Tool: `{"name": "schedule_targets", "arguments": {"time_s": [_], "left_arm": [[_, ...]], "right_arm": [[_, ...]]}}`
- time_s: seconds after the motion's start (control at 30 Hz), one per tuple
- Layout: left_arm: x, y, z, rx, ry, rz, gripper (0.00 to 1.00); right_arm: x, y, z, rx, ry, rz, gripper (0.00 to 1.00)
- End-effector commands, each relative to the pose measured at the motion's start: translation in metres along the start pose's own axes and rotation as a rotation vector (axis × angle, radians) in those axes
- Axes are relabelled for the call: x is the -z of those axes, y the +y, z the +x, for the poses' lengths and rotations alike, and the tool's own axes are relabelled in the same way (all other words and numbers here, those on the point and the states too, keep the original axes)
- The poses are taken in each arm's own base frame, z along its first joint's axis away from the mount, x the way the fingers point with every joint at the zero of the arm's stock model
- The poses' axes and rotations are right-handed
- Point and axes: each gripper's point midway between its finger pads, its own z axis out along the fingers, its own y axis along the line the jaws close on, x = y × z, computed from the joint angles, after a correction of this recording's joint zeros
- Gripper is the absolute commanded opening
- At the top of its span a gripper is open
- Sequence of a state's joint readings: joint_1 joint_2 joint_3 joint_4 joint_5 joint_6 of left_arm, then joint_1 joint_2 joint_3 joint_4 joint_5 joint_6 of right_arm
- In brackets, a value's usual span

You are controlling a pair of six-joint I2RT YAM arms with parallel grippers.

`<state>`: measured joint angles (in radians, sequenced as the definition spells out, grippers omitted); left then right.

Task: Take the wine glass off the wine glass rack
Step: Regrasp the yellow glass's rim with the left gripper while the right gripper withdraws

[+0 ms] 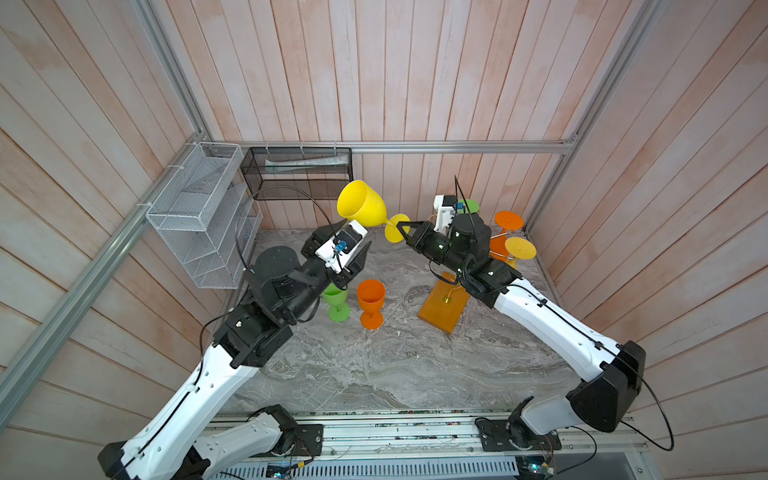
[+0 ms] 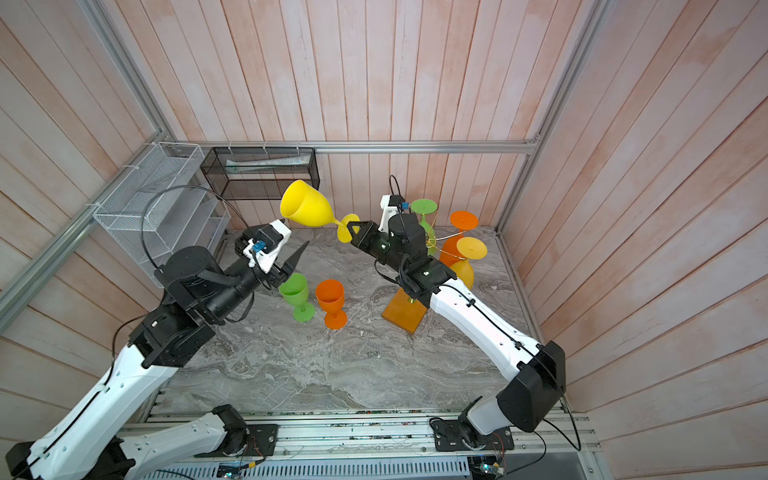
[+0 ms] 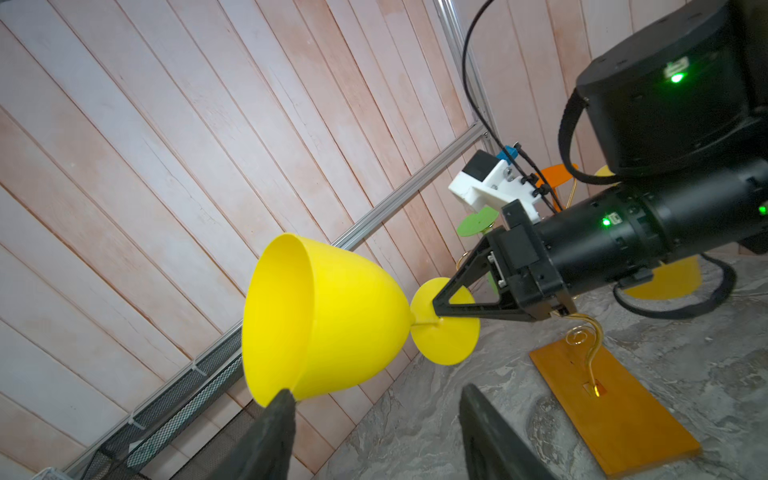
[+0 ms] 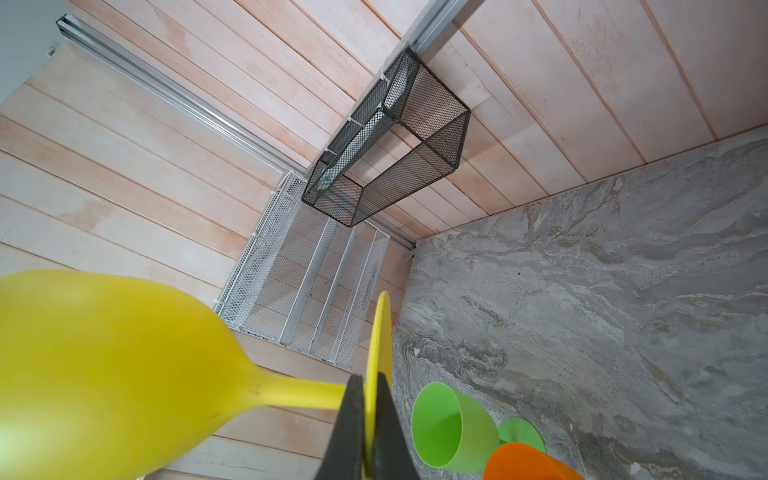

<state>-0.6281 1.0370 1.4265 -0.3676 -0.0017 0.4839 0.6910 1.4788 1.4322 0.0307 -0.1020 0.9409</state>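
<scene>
The right hand (image 1: 400, 226) is pressed together on the yellow wine glass (image 1: 363, 205); in the right wrist view its two fingers (image 4: 353, 419) pinch the round foot close to where the stem joins. This glass is off the wine glass rack (image 1: 441, 309) and hangs in the air above the far middle of the worktop (image 1: 374, 365), to the left of the rack. It lies almost on its side, with the open mouth turned to the left and the far wall. The left hand (image 3: 376, 395) is spread wide and holds nothing. It sits just near the bowl of the yellow glass, and in the left wrist view one fingertip (image 3: 282, 405) overlaps the rim of the bowl, but I cannot tell if it touches. The rack stands on the right part of the worktop on its orange-brown wooden base, and its stem is mostly hidden behind the right arm. Three glasses hang on it with the foot up: a green one (image 2: 424, 205), an orange one (image 2: 464, 220) and a yellow one (image 2: 471, 248). A green glass (image 1: 336, 301) and an orange glass (image 1: 370, 301) stand upright side by side on the worktop, below the left hand. A white mesh basket (image 1: 199, 212) hangs on the left wall and a black mesh basket (image 1: 297, 172) on the far wall.
</scene>
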Motion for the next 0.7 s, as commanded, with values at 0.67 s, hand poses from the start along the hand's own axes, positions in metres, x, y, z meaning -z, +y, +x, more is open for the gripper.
{"name": "schedule_targets", "arguments": {"time_s": [0.67], "left_arm": [[-0.036, 0.006, -0.011, 0.393, 0.024, 0.333, 0.33]], "right_arm": [[0.020, 0.016, -0.012, 0.111, -0.065, -0.035, 0.00]]}}
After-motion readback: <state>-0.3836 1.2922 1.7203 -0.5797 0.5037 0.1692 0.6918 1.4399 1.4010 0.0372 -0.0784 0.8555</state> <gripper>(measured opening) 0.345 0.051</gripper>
